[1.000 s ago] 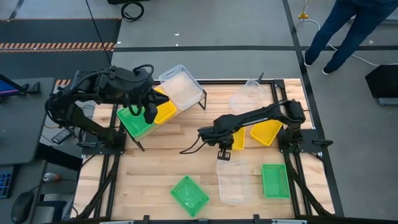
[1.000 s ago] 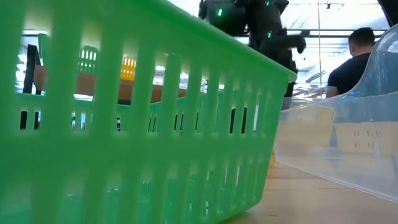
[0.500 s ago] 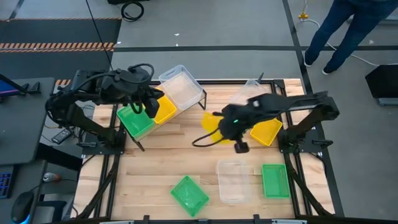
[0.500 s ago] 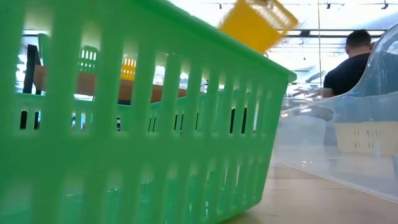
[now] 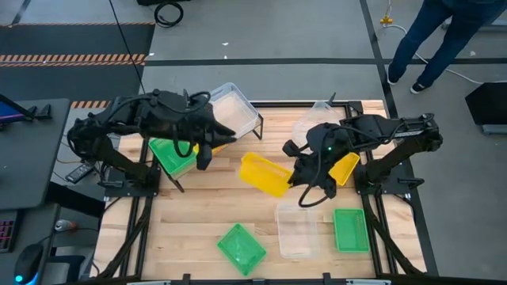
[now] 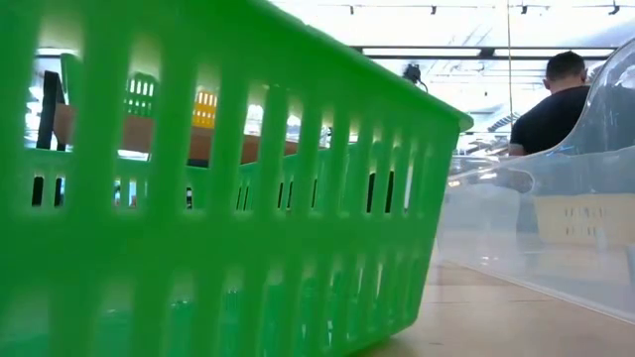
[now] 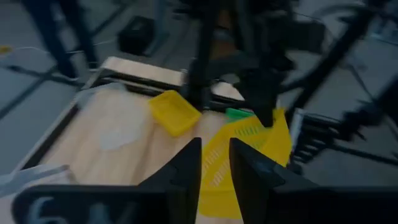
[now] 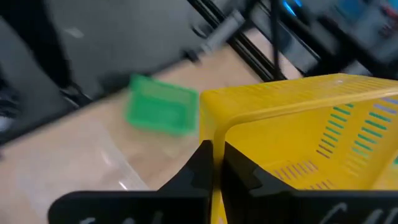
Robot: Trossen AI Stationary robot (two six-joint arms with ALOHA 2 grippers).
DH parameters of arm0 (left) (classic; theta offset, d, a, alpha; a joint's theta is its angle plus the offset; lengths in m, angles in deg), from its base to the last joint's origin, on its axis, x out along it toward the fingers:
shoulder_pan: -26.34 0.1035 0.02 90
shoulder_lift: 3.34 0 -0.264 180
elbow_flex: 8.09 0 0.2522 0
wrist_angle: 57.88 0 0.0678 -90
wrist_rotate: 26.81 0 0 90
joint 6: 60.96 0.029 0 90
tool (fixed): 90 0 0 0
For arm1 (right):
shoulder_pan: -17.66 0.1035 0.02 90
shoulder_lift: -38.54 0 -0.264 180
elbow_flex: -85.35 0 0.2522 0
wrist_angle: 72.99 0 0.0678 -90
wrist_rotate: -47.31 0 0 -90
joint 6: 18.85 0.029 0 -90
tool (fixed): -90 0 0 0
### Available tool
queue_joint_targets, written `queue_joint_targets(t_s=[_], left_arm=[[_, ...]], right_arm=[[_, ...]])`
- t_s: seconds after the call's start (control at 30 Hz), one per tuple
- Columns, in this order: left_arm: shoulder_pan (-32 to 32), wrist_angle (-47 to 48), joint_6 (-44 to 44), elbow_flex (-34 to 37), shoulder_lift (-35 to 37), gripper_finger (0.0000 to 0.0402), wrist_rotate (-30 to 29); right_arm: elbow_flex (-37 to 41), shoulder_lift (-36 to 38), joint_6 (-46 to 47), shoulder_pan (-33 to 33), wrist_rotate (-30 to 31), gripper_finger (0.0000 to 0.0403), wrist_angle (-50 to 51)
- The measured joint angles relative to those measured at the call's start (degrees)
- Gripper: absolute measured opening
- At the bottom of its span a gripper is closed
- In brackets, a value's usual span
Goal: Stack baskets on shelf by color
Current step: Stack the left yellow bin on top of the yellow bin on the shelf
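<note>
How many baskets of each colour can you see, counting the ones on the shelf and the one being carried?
Green baskets: 3
Yellow baskets: 3, one mostly hidden under the left arm
Clear baskets: 3
Total: 9

person (image 6: 556, 99) (back turned), floor cable (image 5: 168, 11)

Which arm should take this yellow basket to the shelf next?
The left, after a handover from the right. The right tool is shut on the yellow basket rim, holding it above mid-table. The left tool is empty, near the shelf by the stacked baskets, so it can receive it and carry it to the shelf.
</note>
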Motion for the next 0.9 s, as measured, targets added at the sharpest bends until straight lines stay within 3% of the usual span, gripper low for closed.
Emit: queue_joint_targets(t_s=[0.13,0.3,0.43,0.77,0.9], left_arm=[[0.5,-1.4,0.5,0.0,-1.0,0.0113,7.8],[2.8,-2.6,-2.5,0.0,-2.0,0.0136,21.7],[4.2,-5.4,-1.6,0.0,-3.0,0.0146,28.5],[7.7,-12.2,-4.0,0.0,-4.8,0.0145,50.8],[9.0,-12.1,-4.0,0.0,-4.8,0.0146,56.3]], right_arm=[[0.0,0.7,1.9,0.0,-10.5,0.0019,-4.3],[0.0,2.4,10.3,-0.4,-15.1,0.0019,-14.9],[0.0,2.5,16.3,-1.6,-18.8,0.0019,-21.4],[0.0,1.2,21.2,-2.3,-20.5,0.0018,-25.2],[0.0,1.2,24.8,-2.3,-22.3,0.0018,-29.6]])
